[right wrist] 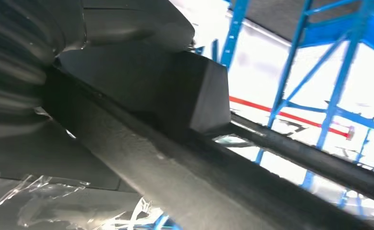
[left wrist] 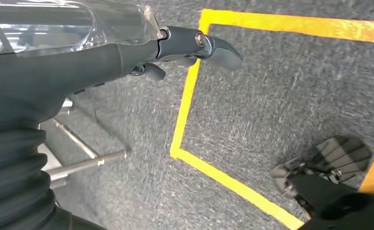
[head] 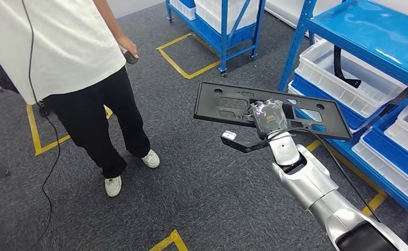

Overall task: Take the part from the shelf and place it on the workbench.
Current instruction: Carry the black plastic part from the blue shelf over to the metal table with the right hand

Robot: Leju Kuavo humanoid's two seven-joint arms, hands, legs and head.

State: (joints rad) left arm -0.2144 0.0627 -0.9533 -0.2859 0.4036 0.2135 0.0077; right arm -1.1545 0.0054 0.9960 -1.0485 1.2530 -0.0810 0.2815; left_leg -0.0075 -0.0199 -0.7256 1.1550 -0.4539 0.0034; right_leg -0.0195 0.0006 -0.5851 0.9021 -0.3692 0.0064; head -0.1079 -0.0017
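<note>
R hand (head: 268, 117), wrapped in clear plastic film, grips the long flat black plastic panel (head: 228, 103) near the middle of its near edge; panel is held clear of the floor, roughly level, long axis running across the head view, far right end overlapping the lower tier of the blue shelf rack (head: 374, 31). Panel has cut-outs and round holes on its face. R wrist view: dark panel rib (right wrist: 185, 172) runs diagonally thru the picture, w/ hand parts pressed on it; blue rack uprights (right wrist: 341, 81) bright and blurred behind. L hand (left wrist: 194, 45): fingers stretched out and apart over grey carpet (left wrist: 281, 105), nothing in them, clear film over its back. Yellow floor tape (left wrist: 187, 103) forms a corner under L hand; a dark part of robot body at the picture's lower corner. Rack holds white plastic bins (head: 348, 73); one bin has a curved black part (head: 344, 70) lying in it. A second blue rack (head: 220, 23) stands farther back on casters. Person (head: 81, 68) in white shirt, black trousers, white shoes stands near, to the L of panel, holding a small dark object (head: 131, 56); a black cable (head: 47, 172) trails along the floor beside the person.
</note>
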